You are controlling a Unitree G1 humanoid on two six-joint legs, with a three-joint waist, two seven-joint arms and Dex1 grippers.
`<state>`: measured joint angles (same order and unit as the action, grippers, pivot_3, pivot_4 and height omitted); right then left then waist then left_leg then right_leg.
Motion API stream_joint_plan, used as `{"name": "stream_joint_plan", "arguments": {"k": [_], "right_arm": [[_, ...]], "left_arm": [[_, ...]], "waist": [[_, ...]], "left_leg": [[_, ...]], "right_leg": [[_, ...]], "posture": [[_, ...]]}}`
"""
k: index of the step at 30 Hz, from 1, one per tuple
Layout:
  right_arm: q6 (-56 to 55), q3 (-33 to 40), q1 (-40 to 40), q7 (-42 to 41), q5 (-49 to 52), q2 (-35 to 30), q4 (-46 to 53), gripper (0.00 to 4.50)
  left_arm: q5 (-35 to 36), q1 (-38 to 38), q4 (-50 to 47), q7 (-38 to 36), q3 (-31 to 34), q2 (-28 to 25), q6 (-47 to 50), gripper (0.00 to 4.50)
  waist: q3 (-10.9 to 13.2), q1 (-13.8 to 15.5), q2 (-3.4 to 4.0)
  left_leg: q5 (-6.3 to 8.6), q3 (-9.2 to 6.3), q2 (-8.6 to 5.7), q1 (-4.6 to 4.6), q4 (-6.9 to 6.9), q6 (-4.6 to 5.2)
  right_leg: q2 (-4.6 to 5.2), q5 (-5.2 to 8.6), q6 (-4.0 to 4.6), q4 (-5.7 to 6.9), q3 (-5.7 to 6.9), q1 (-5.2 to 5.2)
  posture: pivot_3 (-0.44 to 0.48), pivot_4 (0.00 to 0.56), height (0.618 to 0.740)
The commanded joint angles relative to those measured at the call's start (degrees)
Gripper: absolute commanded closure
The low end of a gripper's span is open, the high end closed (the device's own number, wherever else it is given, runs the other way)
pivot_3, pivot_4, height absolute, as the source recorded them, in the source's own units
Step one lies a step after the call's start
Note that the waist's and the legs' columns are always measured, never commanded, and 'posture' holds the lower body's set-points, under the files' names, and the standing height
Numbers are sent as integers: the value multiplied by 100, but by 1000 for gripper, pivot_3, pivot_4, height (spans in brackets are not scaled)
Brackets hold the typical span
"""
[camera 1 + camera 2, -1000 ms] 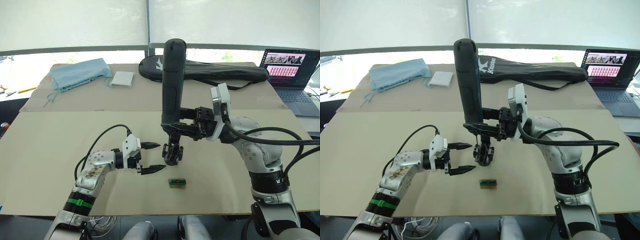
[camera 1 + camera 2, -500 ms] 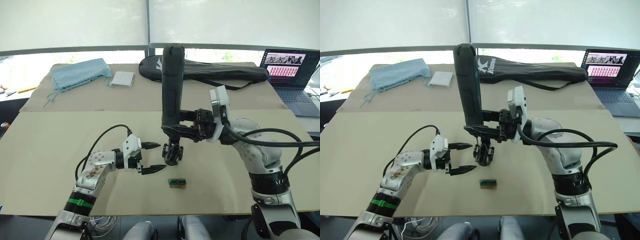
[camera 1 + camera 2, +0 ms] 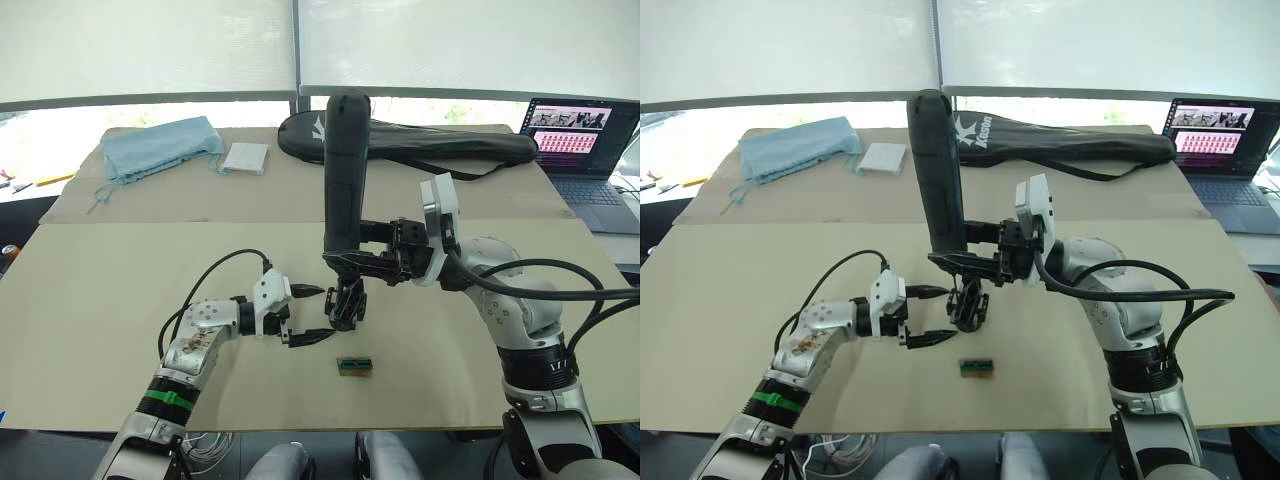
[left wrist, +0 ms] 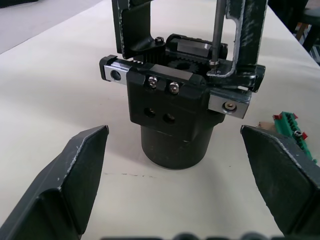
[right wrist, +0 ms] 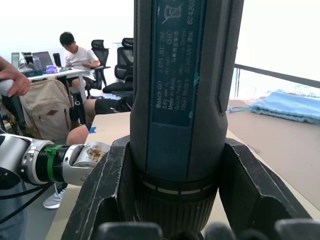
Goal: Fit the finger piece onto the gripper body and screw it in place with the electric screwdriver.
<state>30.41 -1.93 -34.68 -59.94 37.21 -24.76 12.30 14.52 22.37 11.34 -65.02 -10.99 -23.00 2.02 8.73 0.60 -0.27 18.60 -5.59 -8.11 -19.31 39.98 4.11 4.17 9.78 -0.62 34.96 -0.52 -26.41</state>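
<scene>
A beige cardboard-covered table (image 3: 120, 270) stands before bright shaded windows, and the small black blocky gripper body with a round cylindrical base (image 3: 346, 305) stands upright near its middle. Far to the left of the gripper body and behind it lies a crumpled light blue cloth (image 3: 160, 146), with a small white square pad (image 3: 245, 158) just beside the cloth on the side toward the gripper body. Just left of the gripper body hangs the left gripper (image 3: 315, 313), its two black fingers (image 4: 75, 170) spread wide and empty, one on each side of the body's base without touching it. In the left wrist view the body's black finger piece (image 4: 134, 27) rises from its top rail beside two small screws. Straight above the gripper body stands the thick black matte electric screwdriver (image 3: 343, 170), upright, its thin metal bit (image 4: 216, 31) resting on the body's top. The right gripper (image 3: 362, 262) is clamped around the screwdriver's lower barrel. Just in front of the gripper body, slightly right, lies a tiny green-and-brown box (image 3: 354, 366). Behind it stretches a long black racket bag (image 3: 440, 145), and far right an open laptop (image 3: 578, 140).
</scene>
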Motion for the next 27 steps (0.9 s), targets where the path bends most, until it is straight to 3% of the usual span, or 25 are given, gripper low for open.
{"name": "stream_joint_plan", "arguments": {"k": [1, 27], "right_arm": [[-214, 67, -20, -18, 77, 15, 293, 2583], [-185, 44, 98, 68, 55, 1, 462, 2583]], "left_arm": [[-74, 135, 81, -9, -59, 85, -179, 0], [-634, 632, 1161, 88, -339, 670, -717, 0]], "waist": [[0, 0, 0], [0, 5, 0]], "left_leg": [[0, 0, 0, 0, 0, 0], [0, 0, 0, -1, 7, 0]], "right_leg": [[0, 0, 0, 0, 0, 0], [1, 0, 0, 2, -1, 2]], "posture": [[0, 150, 740], [0, 150, 740]]}}
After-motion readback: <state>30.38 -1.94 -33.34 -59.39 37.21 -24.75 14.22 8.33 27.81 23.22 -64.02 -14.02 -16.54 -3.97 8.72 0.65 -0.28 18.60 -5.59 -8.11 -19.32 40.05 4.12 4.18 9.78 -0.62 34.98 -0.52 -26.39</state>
